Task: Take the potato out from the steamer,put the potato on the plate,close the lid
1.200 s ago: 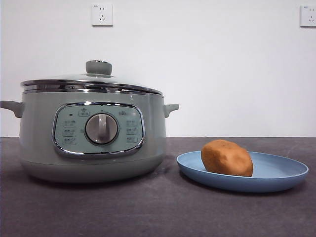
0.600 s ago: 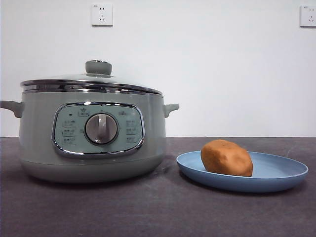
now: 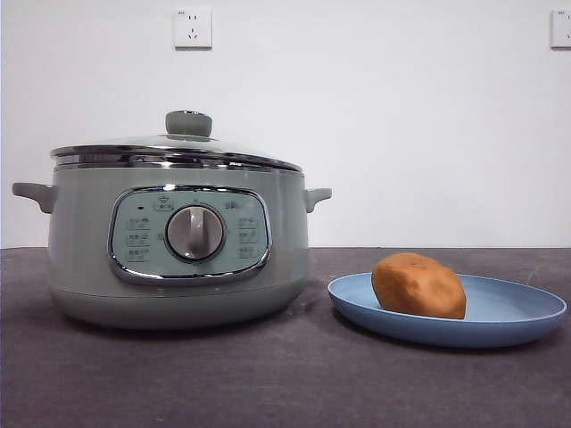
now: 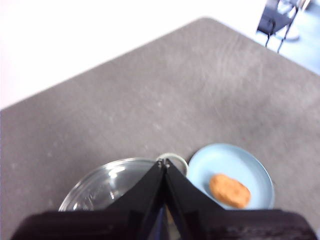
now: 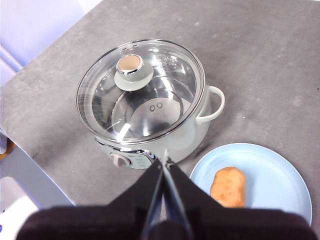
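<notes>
The left claw (image 4: pixel 164 162) hangs high over the grey surface (image 3: pixel 268 374) with its two black jaws pressed together to a point and nothing between them. Directly below its tip sits the steamer (image 4: pixel 107 185), seen through the glass lid (image 4: pixel 100 187); one pale handle loop peeks out just past the tip. Beside the tip on the far side of that handle lies the light-blue plate (image 4: pixel 250 165), and on it the orange-brown potato (image 4: pixel 229 190).

The right claw (image 5: pixel 165 161) also hovers above the scene, jaws closed tight and holding nothing. Its tip lies over the front edge of the steamer (image 5: pixel 150 145), just beside the control dial. Off to one side of the tip, close by, the plate (image 5: pixel 280 175) carries the potato (image 5: pixel 228 186) near its edge toward the pot. Beyond the tip, the lid (image 5: pixel 150 100) rests squarely on the pot, its pale green knob up and its steel rim seated all the way round.

From table height neither arm shows. The steamer (image 3: pixel 178 241) stands with the lid (image 3: pixel 178 147) shut on it, and the plate (image 3: pixel 508 321) sits just beside it, not touching, the potato (image 3: pixel 418 285) lying on its side within. Two wall sockets (image 3: pixel 193 28) hang on the white wall behind.
</notes>
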Motion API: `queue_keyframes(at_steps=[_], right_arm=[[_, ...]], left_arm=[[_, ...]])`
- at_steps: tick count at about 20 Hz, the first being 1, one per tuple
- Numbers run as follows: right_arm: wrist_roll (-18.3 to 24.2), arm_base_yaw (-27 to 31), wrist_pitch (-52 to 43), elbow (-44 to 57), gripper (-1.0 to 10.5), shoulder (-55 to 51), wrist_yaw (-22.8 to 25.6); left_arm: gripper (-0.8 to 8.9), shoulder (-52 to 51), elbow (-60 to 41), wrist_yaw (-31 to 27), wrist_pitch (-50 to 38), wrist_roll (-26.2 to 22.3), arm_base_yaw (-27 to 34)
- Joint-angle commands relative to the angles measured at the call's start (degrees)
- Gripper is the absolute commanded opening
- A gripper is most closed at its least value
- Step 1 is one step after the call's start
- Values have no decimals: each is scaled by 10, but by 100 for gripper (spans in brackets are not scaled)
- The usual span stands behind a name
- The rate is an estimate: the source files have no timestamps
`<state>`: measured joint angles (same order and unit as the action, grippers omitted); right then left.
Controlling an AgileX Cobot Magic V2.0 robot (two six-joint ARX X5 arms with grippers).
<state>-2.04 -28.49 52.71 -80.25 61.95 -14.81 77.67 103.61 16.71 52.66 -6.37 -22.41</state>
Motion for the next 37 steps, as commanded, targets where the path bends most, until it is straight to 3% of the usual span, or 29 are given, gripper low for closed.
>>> queue_keyframes(at_steps=[1, 8, 11, 13, 16, 22, 27, 37], right_arm=[[2, 0, -3, 0, -1, -2, 2], [2, 0, -3, 0, -1, -2, 2], [2, 0, -3, 0, -1, -3, 2], [2, 0, -3, 0, -1, -3, 2], [2, 0, -3, 0, -1, -3, 2], [2, 0, -3, 0, -1, -3, 2], [2, 0, -3, 0, -1, -3, 2], [2, 0, -3, 0, -1, -3, 2]], left_arm=[[-3, -99, -191, 2, -139, 33, 5], [-3, -461, -757, -1, -517, 173, 107], [-3, -596, -917, -3, -594, 208, 147], [-3, -662, -981, -12, -599, 217, 163], [-3, -713, -1027, -20, -588, 218, 182], [-3, -750, -1031, -72, -478, 218, 196], [-3, -775, -1034, -81, -428, 218, 196], [-3, -775, -1034, -91, -426, 201, 199]])
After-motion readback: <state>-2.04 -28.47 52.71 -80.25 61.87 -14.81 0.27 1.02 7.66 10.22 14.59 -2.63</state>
